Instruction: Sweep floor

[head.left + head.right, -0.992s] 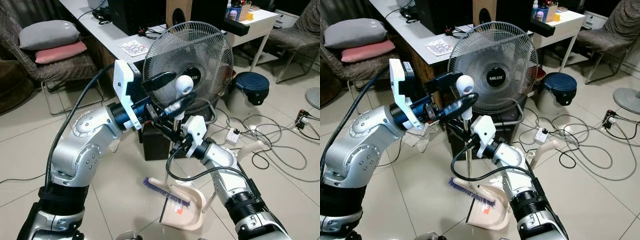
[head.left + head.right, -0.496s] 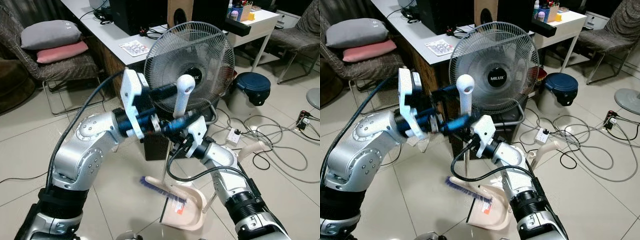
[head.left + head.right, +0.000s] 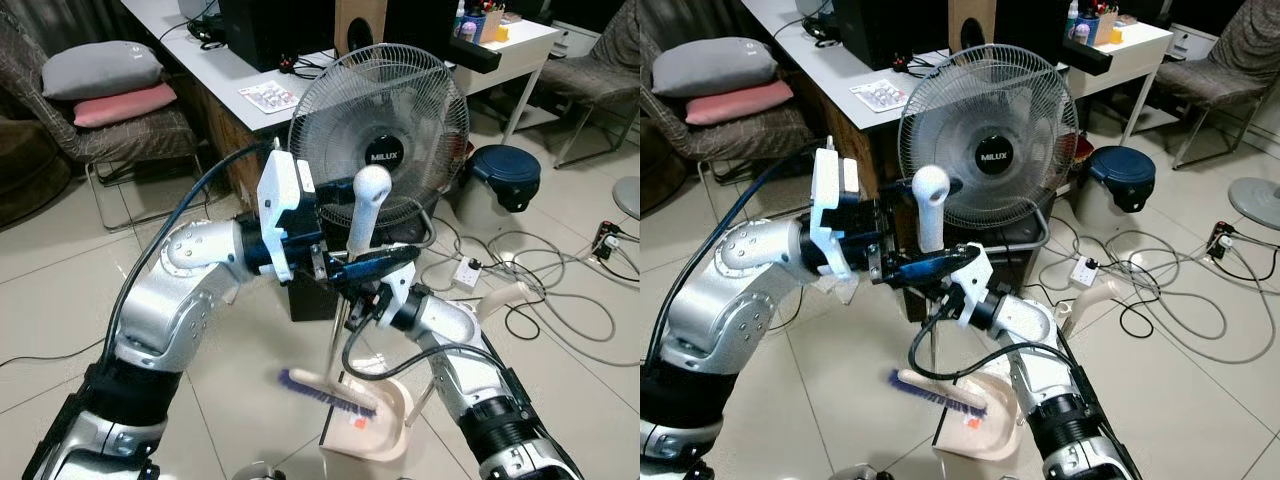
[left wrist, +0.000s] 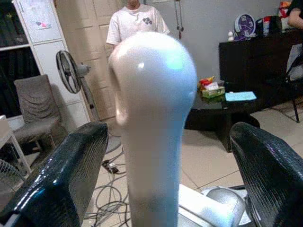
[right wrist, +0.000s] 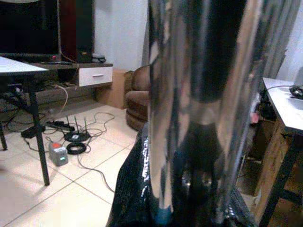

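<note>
I hold a broom upright in front of me. Its white grip (image 3: 368, 205) tops a chrome shaft (image 5: 199, 94), and its purple-bristled head (image 3: 330, 392) rests on the floor against a beige dustpan (image 3: 375, 428). My left gripper (image 4: 165, 156) is open and straddles the white grip, with one black finger (image 4: 61, 170) on each side and a gap to the grip. Lower down, my right gripper (image 3: 352, 312) is shut on the chrome shaft.
A black standing fan (image 3: 385, 130) and a dark box are right behind the broom. A blue bin (image 3: 503, 175), a power strip (image 3: 466, 270) and loose cables lie to the right. A desk and a cushioned chair (image 3: 100, 85) stand behind. A person (image 4: 135, 23) stands in the left wrist view.
My left gripper has swung in and down, so that its fingers now flank the white grip. The broom head has slid slightly left beside the dustpan. The right gripper keeps its hold.
</note>
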Robot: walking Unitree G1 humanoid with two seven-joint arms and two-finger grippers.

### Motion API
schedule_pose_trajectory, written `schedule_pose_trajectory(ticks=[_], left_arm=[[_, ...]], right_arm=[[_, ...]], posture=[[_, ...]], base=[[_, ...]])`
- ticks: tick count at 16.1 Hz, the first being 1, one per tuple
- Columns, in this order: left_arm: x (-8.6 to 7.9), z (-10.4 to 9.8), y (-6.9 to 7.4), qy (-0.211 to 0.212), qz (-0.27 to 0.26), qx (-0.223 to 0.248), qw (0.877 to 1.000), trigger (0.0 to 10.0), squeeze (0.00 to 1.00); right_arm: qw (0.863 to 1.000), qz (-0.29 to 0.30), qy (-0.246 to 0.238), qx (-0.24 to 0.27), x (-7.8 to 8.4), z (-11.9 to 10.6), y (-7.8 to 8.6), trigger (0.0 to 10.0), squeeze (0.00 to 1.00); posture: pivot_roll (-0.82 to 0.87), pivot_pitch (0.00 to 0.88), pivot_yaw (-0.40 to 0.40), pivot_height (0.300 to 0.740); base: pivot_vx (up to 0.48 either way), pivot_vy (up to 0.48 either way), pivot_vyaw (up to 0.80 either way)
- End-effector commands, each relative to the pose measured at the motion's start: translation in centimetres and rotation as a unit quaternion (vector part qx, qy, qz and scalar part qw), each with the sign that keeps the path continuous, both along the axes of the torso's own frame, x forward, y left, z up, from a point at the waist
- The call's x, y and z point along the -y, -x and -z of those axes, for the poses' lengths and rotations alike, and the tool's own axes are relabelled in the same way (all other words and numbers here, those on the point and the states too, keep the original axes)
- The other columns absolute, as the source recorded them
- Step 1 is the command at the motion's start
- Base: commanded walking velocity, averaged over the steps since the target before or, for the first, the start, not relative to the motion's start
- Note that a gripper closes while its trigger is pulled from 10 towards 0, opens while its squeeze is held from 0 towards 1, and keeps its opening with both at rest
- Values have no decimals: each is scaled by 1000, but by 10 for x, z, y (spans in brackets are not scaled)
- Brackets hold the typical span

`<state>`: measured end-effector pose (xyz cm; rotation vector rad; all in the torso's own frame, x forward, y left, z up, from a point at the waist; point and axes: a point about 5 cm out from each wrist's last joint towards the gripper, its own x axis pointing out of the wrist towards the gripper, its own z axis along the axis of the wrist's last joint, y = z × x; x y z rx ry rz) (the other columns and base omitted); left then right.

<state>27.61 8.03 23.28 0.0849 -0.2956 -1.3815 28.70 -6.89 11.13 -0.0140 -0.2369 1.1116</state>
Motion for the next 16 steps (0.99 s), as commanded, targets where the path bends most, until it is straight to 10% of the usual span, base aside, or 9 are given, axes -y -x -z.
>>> schedule_pose_trajectory(ticks=[1, 16], left_arm=[[3, 0, -1, -14, 9, 10, 1000, 10000, 0], [13, 5, 19, -60, 135, 26, 989, 10000, 0]], right_arm=[[1000, -15, -8, 20, -3, -10, 0, 0, 0], [999, -42, 29, 8, 3, -3, 6, 0, 0]], posture=[[-31, 4, 33, 740], [-33, 3, 30, 740]], base=[[0, 0, 0], [0, 0, 0]])
